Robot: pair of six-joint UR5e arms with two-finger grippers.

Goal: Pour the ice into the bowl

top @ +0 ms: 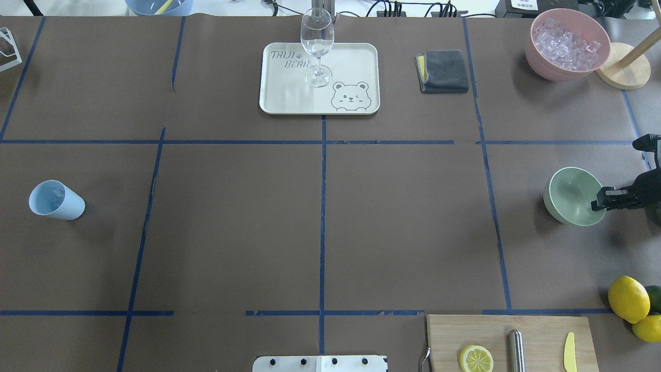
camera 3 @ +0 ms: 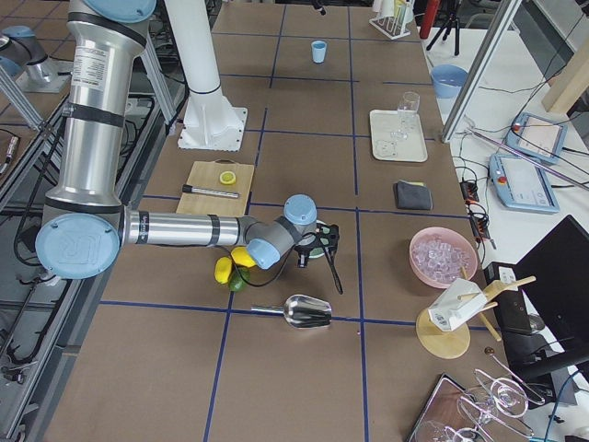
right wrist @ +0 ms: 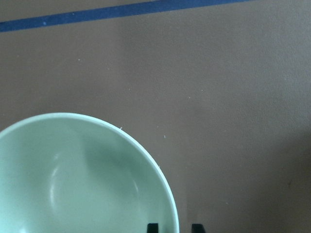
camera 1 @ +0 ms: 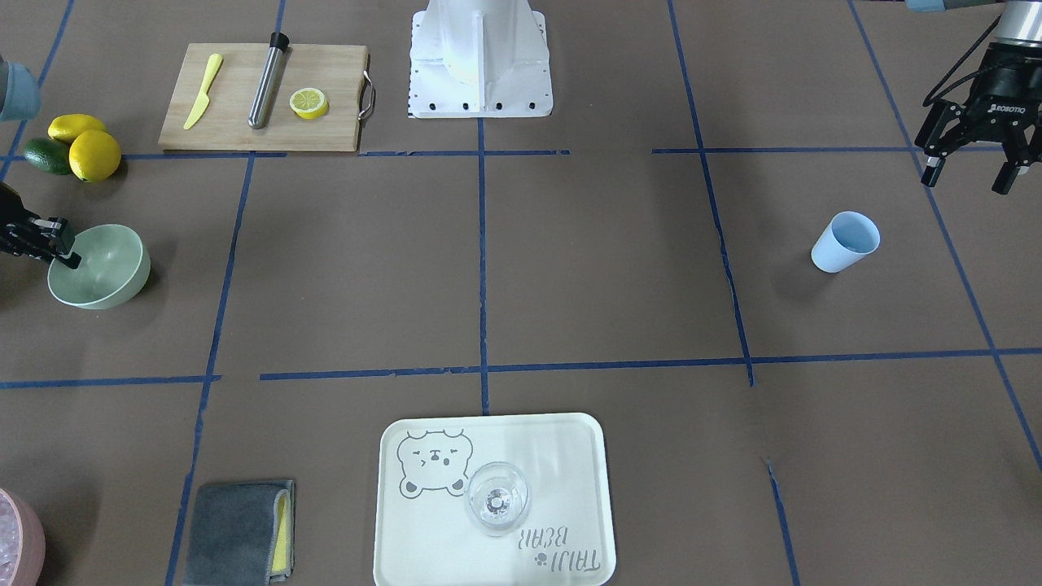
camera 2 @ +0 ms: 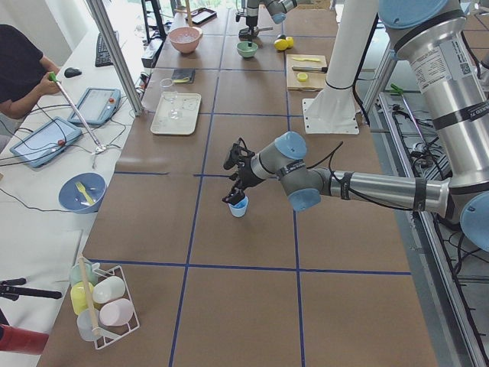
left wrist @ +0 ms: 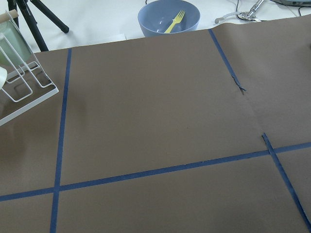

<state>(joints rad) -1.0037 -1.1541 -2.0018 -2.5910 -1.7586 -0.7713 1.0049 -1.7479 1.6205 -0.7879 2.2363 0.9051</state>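
Note:
The pale mint-green bowl (camera 1: 102, 268) stands at the table's right end; it also shows from overhead (top: 568, 194) and fills the lower left of the right wrist view (right wrist: 73, 184). It is empty. My right gripper (camera 1: 63, 251) (top: 599, 199) is closing on the bowl's rim, with one finger inside and one outside (right wrist: 175, 227). The ice (top: 567, 41) lies heaped in a pink container (top: 537, 57) at the far right corner. My left gripper (camera 1: 969, 172) is open and empty, hanging above the table near a light blue cup (camera 1: 847, 242).
A white tray (top: 356, 57) holds a clear wine glass (top: 316, 41). A grey cloth (top: 443, 71) lies beside it. A cutting board (top: 537, 330) carries a lemon half, a metal cylinder and a yellow knife. Lemons (top: 627, 298) lie nearby. A metal scoop (camera 3: 306, 311) lies past the bowl.

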